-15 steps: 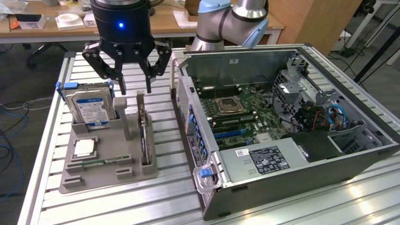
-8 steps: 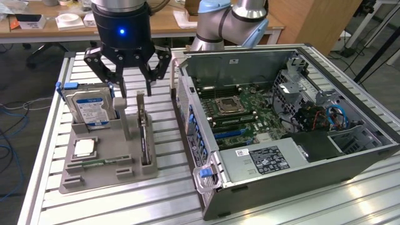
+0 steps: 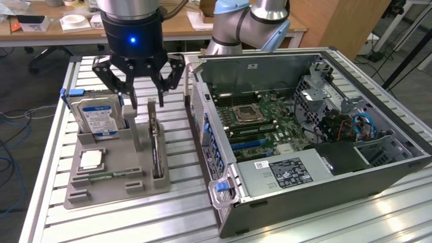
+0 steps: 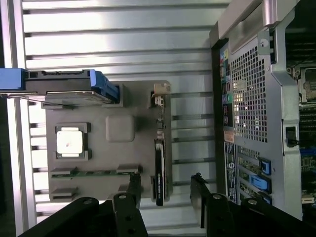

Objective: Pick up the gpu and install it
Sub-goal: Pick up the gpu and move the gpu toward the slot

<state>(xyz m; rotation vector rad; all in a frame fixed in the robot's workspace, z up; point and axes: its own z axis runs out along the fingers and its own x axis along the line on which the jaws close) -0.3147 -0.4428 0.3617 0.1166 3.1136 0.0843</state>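
The gpu (image 3: 157, 149) is a thin dark card standing on edge in a slot of the grey holder tray (image 3: 138, 164), its grey metal bracket at the far end. In the wrist view the gpu (image 4: 159, 170) runs along the tray's (image 4: 121, 129) side nearest the computer. My gripper (image 3: 145, 101) hangs well above the card, open, with one finger on each side of the card's line. From the wrist, the gripper (image 4: 165, 183) has its dark fingertips (image 4: 134, 181) spread to either side of the card and not touching it.
A silver hard drive (image 3: 98, 119) with a blue-white label stands in the tray, with a processor chip (image 3: 91, 159) and a green memory stick (image 3: 108, 175) beside it. The open computer case (image 3: 378, 172) lies to the exterior view's right, its motherboard (image 3: 263, 121) exposed. All rest on a slatted metal table (image 3: 135, 217).
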